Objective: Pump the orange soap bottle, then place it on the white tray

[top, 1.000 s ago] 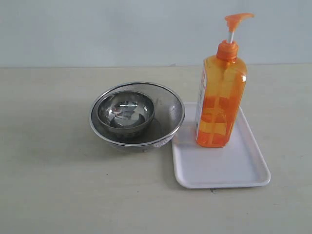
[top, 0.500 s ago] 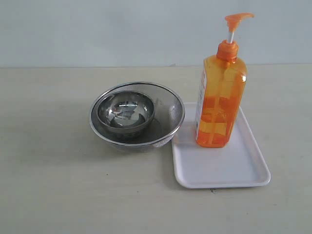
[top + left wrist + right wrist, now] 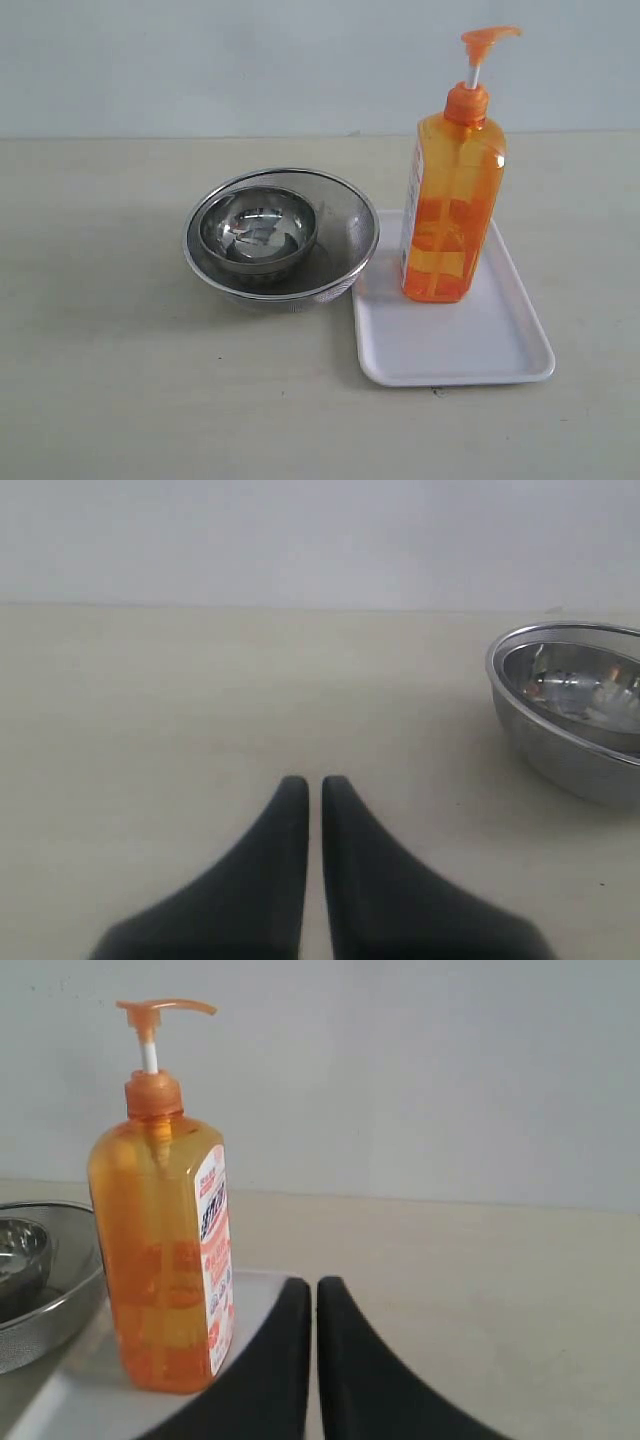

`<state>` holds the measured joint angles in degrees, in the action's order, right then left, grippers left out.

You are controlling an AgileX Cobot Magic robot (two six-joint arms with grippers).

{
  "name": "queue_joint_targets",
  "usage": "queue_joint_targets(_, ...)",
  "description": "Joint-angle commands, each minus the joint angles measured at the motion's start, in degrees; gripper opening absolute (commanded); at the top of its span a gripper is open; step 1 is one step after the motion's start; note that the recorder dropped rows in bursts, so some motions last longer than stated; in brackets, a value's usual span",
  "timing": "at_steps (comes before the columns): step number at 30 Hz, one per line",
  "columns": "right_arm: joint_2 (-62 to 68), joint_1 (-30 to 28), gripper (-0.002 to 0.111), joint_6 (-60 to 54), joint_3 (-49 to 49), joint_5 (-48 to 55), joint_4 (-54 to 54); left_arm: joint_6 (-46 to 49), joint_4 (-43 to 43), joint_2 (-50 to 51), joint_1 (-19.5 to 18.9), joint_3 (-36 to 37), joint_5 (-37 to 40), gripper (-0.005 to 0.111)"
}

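Left fingers [image 3: 268, 880], right fingers [image 3: 268, 1375] pressed together, one orange soap bottle [image 3: 450, 220], one white tray [image 3: 455, 350], two bowls [image 3: 258, 235]

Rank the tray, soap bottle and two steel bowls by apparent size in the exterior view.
1. white tray and large steel bowl, about alike in spread.
2. orange soap bottle, tallest but narrow.
3. small steel bowl.

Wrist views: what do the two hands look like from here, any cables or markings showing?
The left hand and right hand look alike: each has two matte black fingers, broad at the base and curving inward to narrow, rounded tips. No cables, labels or markings show on them. The arms themselves are out of every view.
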<state>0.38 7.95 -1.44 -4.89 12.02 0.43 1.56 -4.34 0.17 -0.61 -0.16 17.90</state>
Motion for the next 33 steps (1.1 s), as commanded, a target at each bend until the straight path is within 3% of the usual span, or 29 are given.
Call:
queue_joint_targets(1,-0.4,0.0,0.0,0.0,0.4,-1.7,0.3,0.2,-0.7,-0.2,-0.3,0.2,0.0,0.005)
queue_joint_targets(24,-0.4,0.0,0.0,-3.5,4.9,0.0,0.2,0.2,-0.7,-0.2,-0.3,0.2,0.0,0.005)
queue_joint_targets(33,-0.4,0.0,0.0,-5.1,4.9,6.6,0.3,0.2,-0.7,-0.2,-0.3,0.2,0.0,0.005)
